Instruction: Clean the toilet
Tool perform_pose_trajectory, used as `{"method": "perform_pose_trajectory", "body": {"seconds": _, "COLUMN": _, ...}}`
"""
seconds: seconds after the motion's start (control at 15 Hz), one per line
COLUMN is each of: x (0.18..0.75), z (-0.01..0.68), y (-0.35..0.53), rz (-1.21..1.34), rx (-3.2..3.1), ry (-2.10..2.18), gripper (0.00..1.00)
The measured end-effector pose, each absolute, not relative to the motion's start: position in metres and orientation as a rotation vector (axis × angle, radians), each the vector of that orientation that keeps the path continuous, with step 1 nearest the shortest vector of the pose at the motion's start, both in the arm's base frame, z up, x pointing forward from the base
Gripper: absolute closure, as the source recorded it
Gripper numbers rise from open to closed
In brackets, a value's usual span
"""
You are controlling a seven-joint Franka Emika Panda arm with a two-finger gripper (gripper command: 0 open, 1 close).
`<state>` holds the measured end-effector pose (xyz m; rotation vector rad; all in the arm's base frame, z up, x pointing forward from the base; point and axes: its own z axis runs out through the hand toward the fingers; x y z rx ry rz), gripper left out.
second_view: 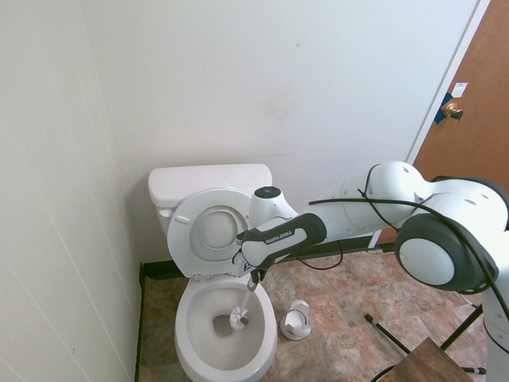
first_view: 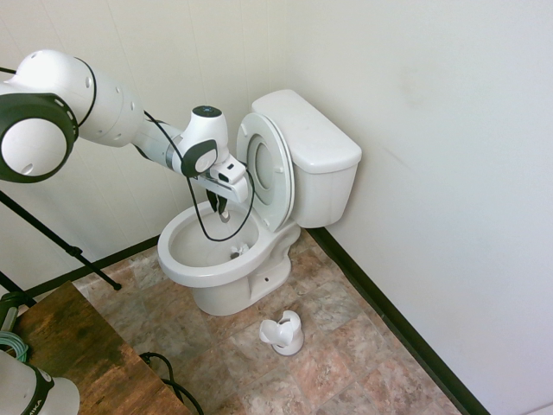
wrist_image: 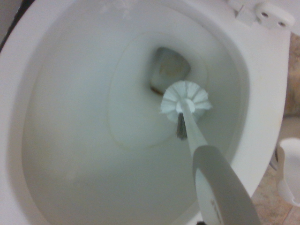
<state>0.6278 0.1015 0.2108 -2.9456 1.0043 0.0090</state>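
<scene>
The toilet (first_view: 226,259) stands in the corner of the room, its boxy tank (first_view: 311,147) against the back wall and its oval bowl (second_view: 223,334) running lengthwise out from that wall over the tiled floor (first_view: 346,354). The seat and lid (second_view: 208,243) are tipped up, leaning back on the tank, so the bowl lies open. The white arm reaches in from the side and its gripper (second_view: 253,274) hangs above the bowl, pointing straight down. The jaws are clamped narrowly on the handle of a toilet brush (wrist_image: 185,101). The brush slants down into the bowl, its white bristle head low inside, just beside the drain opening (wrist_image: 168,68). A small white brush holder (first_view: 283,333) sits on the floor near the toilet's base.
</scene>
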Motion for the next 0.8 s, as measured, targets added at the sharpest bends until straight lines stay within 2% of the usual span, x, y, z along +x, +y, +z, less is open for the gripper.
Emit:
{"method": "perform_pose_trajectory", "body": {"seconds": 0.27, "x": 0.649, "z": 0.218, "y": 0.151, "rz": -0.055, "rx": -2.955, "ry": 0.938, "gripper": 1.0}}
{"method": "perform_pose_trajectory", "body": {"seconds": 0.8, "x": 0.633, "z": 0.211, "y": 0.228, "rz": -0.016, "rx": -3.068, "ry": 0.777, "gripper": 1.0}}
